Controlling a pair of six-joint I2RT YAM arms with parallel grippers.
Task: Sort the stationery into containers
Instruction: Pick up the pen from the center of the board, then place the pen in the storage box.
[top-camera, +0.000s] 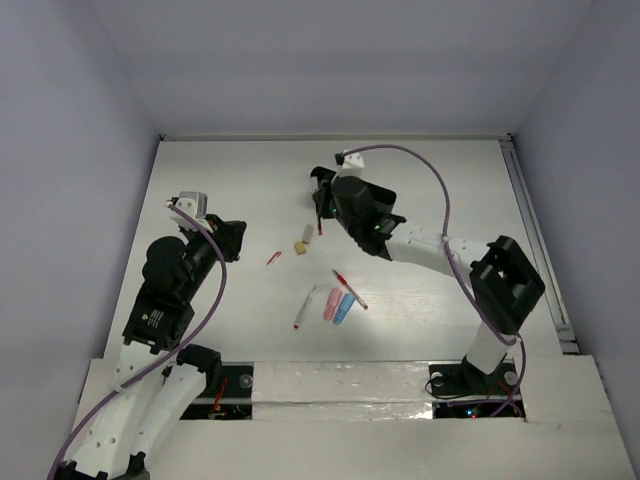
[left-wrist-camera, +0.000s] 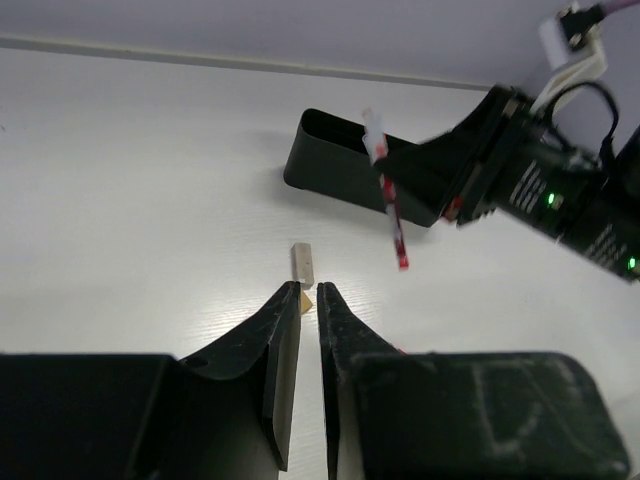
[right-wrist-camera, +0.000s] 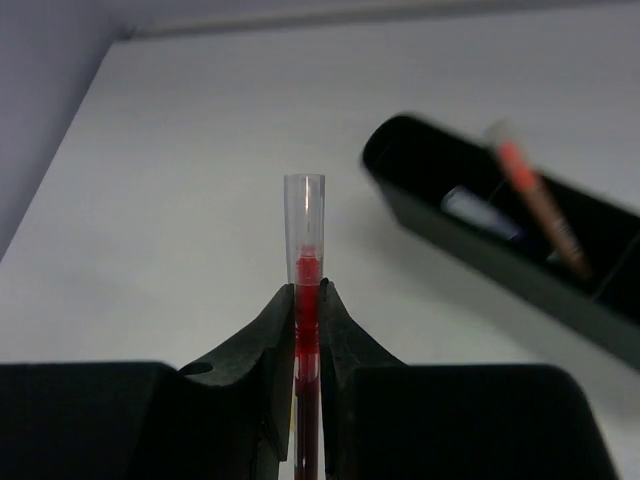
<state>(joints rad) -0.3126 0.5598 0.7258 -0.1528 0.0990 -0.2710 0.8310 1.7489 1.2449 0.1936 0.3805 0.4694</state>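
My right gripper (top-camera: 320, 203) is shut on a thin red pen (right-wrist-camera: 305, 300) with a clear end and holds it above the table, beside the long black tray (right-wrist-camera: 500, 262). The left wrist view shows the pen (left-wrist-camera: 390, 210) hanging near the tray (left-wrist-camera: 345, 170). In the tray lie a red-orange pen (right-wrist-camera: 535, 205) and a whitish piece (right-wrist-camera: 478, 212) with a blue end. My left gripper (left-wrist-camera: 309, 288) is shut and empty, high over the table, its tips toward a tan eraser (left-wrist-camera: 306, 301) and a white eraser (left-wrist-camera: 301, 262).
On the table in front lie a small red piece (top-camera: 274, 258), a red pen (top-camera: 349, 288), a pink pen (top-camera: 303, 308), a pink capsule (top-camera: 332, 305) and a blue capsule (top-camera: 344, 307). The erasers (top-camera: 303, 240) lie between the grippers.
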